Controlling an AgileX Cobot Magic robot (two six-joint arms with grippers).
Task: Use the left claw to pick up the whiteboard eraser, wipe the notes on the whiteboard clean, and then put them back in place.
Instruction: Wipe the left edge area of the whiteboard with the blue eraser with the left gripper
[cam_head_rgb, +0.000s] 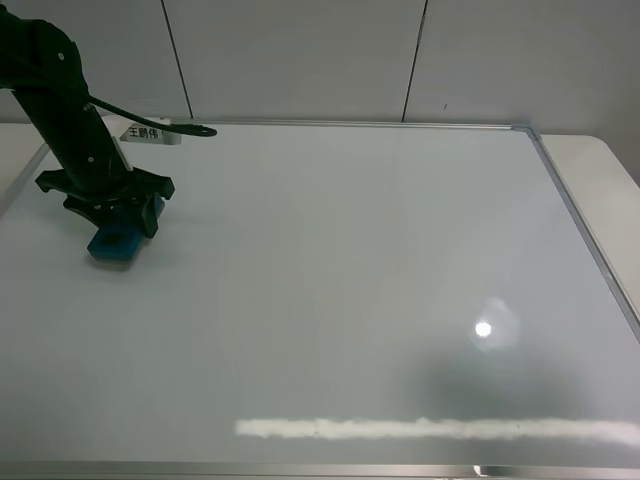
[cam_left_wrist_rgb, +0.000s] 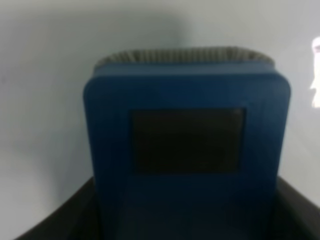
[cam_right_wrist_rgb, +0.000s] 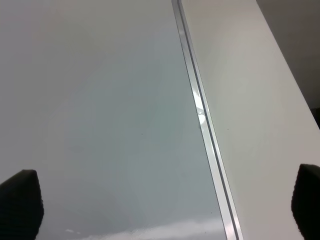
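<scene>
The whiteboard (cam_head_rgb: 350, 250) lies flat and fills most of the exterior high view. No notes show on it. The whiteboard eraser (cam_head_rgb: 112, 244) is a teal-blue block held just above the board near its far left side. My left claw (cam_head_rgb: 118, 225) holds it with a finger on each side. In the left wrist view the eraser (cam_left_wrist_rgb: 185, 100) fills the frame, one dark patch on top, and black fingers (cam_left_wrist_rgb: 55, 220) press at both sides. My right gripper (cam_right_wrist_rgb: 162, 205) is open and empty above the board's right frame (cam_right_wrist_rgb: 200, 115).
A white tag (cam_head_rgb: 148, 132) and a black cable hang from the left arm. A pale table surface (cam_head_rgb: 600, 170) lies beyond the board's right frame. Lamp glare (cam_head_rgb: 483, 328) and a bright reflected stripe (cam_head_rgb: 430, 428) sit on the board's near right part.
</scene>
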